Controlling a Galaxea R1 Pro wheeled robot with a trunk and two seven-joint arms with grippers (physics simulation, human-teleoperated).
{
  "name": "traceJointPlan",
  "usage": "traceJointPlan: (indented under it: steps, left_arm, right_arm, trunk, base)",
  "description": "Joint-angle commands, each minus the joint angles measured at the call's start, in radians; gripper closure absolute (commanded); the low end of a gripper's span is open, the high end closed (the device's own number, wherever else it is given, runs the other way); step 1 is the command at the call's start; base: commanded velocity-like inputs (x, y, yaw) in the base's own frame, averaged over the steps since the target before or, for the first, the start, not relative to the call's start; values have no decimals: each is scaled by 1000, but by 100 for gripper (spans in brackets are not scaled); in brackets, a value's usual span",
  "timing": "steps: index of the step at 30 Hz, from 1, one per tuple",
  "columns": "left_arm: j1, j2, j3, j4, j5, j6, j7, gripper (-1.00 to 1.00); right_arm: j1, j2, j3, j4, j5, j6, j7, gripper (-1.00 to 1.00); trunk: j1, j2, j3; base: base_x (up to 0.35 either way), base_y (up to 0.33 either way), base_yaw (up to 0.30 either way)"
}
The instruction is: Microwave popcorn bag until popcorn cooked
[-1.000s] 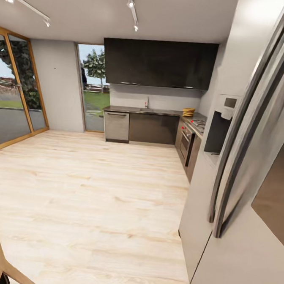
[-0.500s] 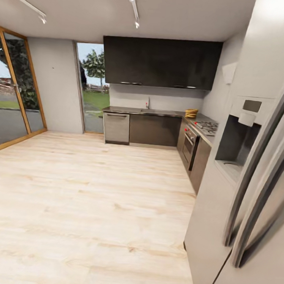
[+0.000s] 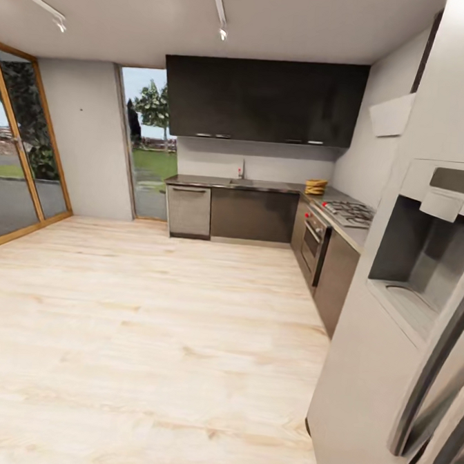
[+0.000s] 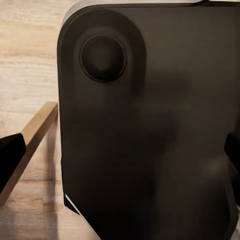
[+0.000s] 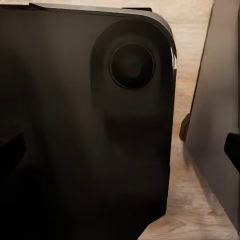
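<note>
The kitchen lies ahead in the head view, with the grey steel countertop [image 3: 263,185] running along the back wall and down the right side. On its far right corner sits a small mustard-yellow thing, the popcorn bag [image 3: 316,186], too far off for detail. The microwave is out of view. My left gripper [image 4: 120,155] hangs open over my own black base, dark fingertips [image 4: 10,160] wide apart. My right gripper [image 5: 120,150] is open too, above the same black base, with nothing between its fingers.
A tall pale fridge [image 3: 391,326] with a dispenser niche stands close on my right. Past it are the gas hob [image 3: 349,212], a dark oven [image 3: 314,239] and a steel dishwasher [image 3: 189,210]. Light wood floor [image 3: 149,323] stretches ahead; glass doors [image 3: 16,154] line the left.
The whole head view has shifted: the camera has moved forward. The chair at lower left has left the picture, and the fridge handles have slid off to the right.
</note>
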Motion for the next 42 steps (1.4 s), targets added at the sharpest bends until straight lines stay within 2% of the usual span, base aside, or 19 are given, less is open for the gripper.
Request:
traceJointPlan:
  steps: [1, 9, 42]
  left_arm:
    - [0, 0, 1, -1, 4, -1, 0, -100]
    - [0, 1, 1, -1, 14, -1, 0, -100]
    - [0, 2, 1, -1, 15, -2, 0, -100]
  right_arm:
    - [0, 0, 0, 0, 0, -3, 0, -100]
    - [0, 0, 2, 0, 4, -3, 0, -100]
    - [0, 0, 2, 0, 7, -3, 0, -100]
  trunk:
    - [1, 0, -1]
    - [1, 0, -1]
    - [1, 0, -1]
  base:
    - [322, 0, 0]
    - [322, 0, 0]
    - [322, 6, 0]
